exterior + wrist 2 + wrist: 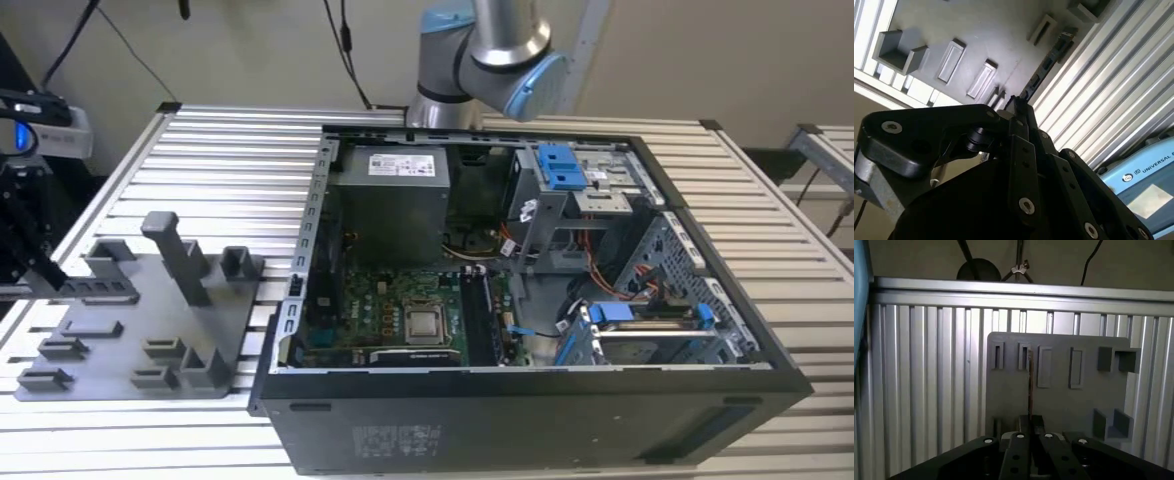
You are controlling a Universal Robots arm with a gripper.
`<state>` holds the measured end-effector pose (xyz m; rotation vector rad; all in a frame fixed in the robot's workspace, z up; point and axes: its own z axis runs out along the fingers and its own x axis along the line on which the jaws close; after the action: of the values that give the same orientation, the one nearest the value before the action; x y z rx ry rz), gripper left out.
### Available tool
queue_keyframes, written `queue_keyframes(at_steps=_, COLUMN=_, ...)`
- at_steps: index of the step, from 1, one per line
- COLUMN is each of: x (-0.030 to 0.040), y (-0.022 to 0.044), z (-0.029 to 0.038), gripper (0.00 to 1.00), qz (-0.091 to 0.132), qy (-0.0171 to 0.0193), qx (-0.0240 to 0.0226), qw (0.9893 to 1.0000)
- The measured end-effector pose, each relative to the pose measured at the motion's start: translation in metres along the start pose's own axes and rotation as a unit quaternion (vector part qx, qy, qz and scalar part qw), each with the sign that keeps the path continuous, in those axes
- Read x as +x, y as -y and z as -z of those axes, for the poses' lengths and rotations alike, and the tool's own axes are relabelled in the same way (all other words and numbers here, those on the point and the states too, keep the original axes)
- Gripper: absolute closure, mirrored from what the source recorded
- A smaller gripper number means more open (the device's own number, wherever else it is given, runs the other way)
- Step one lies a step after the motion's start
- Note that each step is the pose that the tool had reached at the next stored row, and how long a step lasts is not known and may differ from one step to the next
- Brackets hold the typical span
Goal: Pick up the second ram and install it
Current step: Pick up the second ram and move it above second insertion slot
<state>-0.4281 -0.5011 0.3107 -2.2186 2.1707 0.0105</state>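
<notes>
My gripper (1030, 424) is shut on the second ram (1030, 385), a thin dark stick that shows edge-on and reaches out from between the fingers. In the second wrist view the ram (1046, 60) runs from the gripper (1017, 106) out over the edge of the grey plastic tray (1004, 45), showing black chips along its length. It hangs above the tray (1064, 405), near a row of narrow slots (1024, 356). The tray (134, 330) lies at the exterior view's left, beside the open computer case (534, 290).
Inside the case are the motherboard with its processor (424, 325), a power supply (390, 190) and blue drive latches (558, 165). The tray carries an upright post (174, 255) and low blocks. Dark arm hardware (27, 220) stands at the exterior view's left edge. The table is ribbed aluminium.
</notes>
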Motion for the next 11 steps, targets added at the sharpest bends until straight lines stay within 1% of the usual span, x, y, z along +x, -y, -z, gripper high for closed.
queue_keyframes(at_steps=6, x=-0.0006, y=0.0004, z=0.0186, gripper=0.86, qz=0.0, qy=0.0, qx=0.0, qw=1.0)
queue_keyframes(at_steps=8, x=-0.0007, y=0.0005, z=0.0228, gripper=0.86, qz=0.0, qy=0.0, qx=0.0, qw=1.0)
queue_keyframes(at_steps=11, x=-0.0008, y=0.0006, z=0.027, gripper=0.86, qz=0.0, qy=0.0, qx=0.0, qw=1.0)
